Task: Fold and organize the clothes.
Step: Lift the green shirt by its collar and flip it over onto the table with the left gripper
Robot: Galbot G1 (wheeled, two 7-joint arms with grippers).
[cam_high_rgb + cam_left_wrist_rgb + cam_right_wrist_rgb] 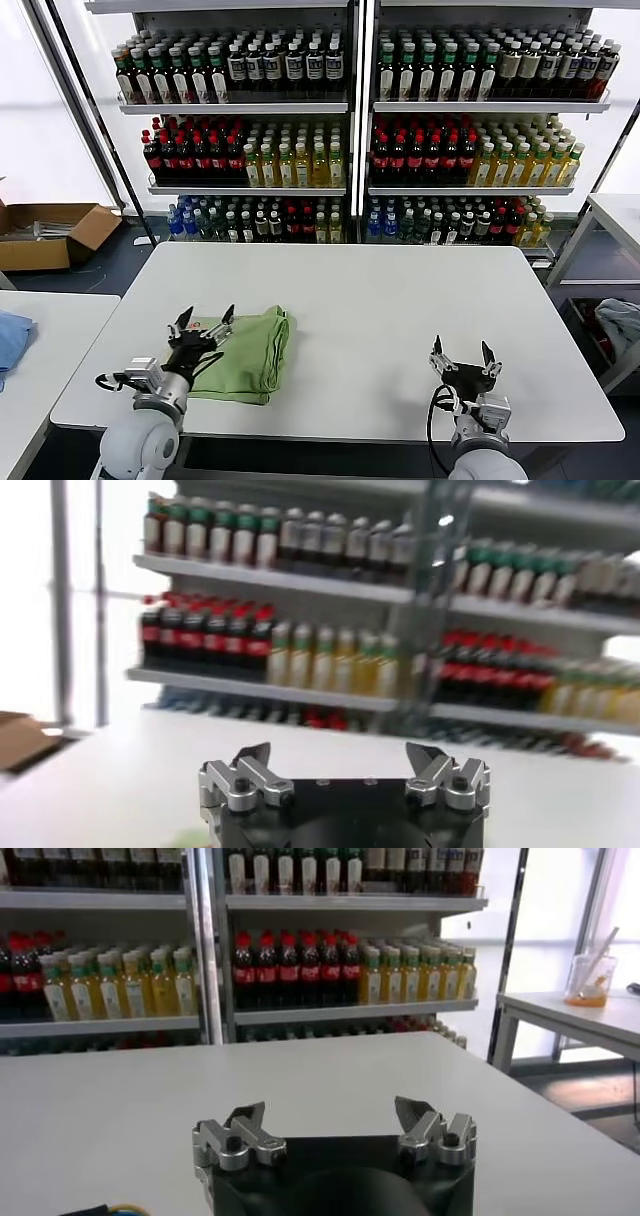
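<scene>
White table [380, 300] in front of drink shelves [350, 120], folded green shirt [255, 350] lower left, my left gripper [203, 322] wide open over it – my right gripper [462, 350] open too, lower right.

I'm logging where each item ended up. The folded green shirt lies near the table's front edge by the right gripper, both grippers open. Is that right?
Not quite. The head view shows the folded green shirt by the left gripper, not the right gripper. It does lie near the table's front edge, both grippers open.

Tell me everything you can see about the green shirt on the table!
The green shirt is soft-looking light green cloth, folded into a thick bundle with its folded edge toward the middle of the white table. It lies flat near the table's front left part. The left hand is open at its left edge, empty. No collar or buttons show.
</scene>
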